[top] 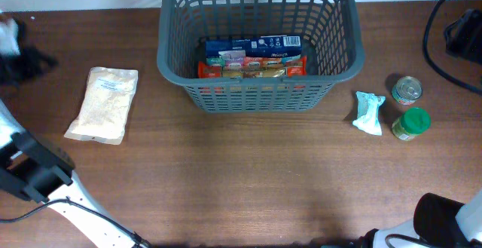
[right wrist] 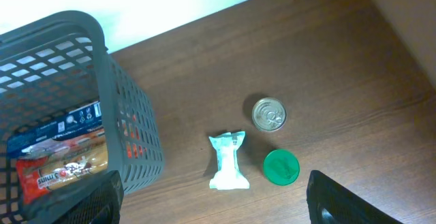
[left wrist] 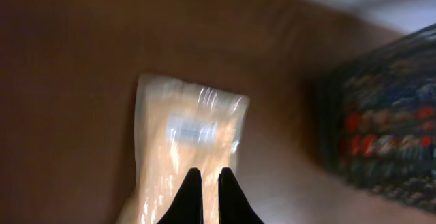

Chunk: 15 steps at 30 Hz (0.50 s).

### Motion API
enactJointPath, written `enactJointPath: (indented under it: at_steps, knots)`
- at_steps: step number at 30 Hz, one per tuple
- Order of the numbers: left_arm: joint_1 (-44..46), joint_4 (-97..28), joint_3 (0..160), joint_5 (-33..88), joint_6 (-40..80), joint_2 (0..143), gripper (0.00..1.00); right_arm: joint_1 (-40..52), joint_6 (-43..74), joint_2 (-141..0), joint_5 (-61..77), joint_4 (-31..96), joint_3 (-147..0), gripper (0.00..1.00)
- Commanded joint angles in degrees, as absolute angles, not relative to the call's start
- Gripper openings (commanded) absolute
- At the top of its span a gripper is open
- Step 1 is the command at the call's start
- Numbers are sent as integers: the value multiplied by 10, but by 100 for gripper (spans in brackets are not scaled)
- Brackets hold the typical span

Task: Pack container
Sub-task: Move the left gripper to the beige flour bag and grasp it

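**Basket and loose groceries on the table**

Left gripper (left wrist: 208, 175): fingers nearly pressed together, gripping nothing, over a pale bag (left wrist: 187, 135). Right gripper (right wrist: 212, 180): spread wide, empty. Beyond it lie a mint pouch (right wrist: 228, 159), green-lidded jar (right wrist: 281, 167) and tin can (right wrist: 269, 114). The container (top: 260, 97), centred at the table's (top: 248, 180) far edge, holds packets (top: 252, 65).

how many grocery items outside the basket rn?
4. Pale pouch left of the basket; mint packet, tin can and green-lidded jar to its right.
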<state>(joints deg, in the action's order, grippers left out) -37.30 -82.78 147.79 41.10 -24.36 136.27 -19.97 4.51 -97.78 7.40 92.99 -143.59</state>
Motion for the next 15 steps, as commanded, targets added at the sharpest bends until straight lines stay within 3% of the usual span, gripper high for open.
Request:
enactJointPath:
  at_steps: [1, 6, 11, 15]
  knots:
    - [-349, -846, 1607, 452, -232, 1340, 2, -203, 48, -981, 71, 928, -1434, 81]
    - [-316, -901, 1711, 312, -200, 1340, 2, -203, 48, -981, 71, 928, -1434, 81]
    - [-285, -938, 1649, 193, -171, 1345, 4, -203, 48, -982, 71, 925, -1434, 81]
    - [-236, -925, 1581, 71, -171, 1345, 13, -203, 48, -986, 71, 926, -1434, 81]
